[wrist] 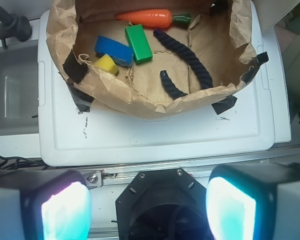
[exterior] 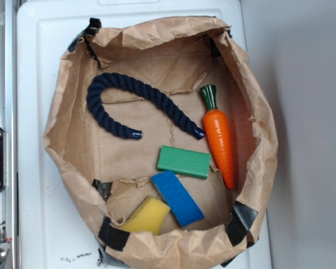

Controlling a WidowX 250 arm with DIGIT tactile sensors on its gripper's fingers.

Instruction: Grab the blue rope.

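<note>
The blue rope (exterior: 119, 79) is a thick navy twisted cord bent into an arch, lying on the floor of a brown paper tray (exterior: 61, 151) at its upper left. Both glossy capped ends point toward the tray's middle. In the wrist view the blue rope (wrist: 182, 50) shows partly, its bend hidden behind the tray's near wall. My gripper (wrist: 147, 200) is open, its two pale pads (wrist: 65, 212) wide apart with nothing between them. It hangs far back from the tray, above the robot's black base. The exterior view does not show the gripper.
An orange toy carrot (exterior: 219, 137) lies just right of the rope. A green block (exterior: 183, 161), a bright blue block (exterior: 177, 197) and a yellow wedge (exterior: 147, 216) sit below it. The tray's crumpled walls stand raised on a white plastic lid (exterior: 39, 67).
</note>
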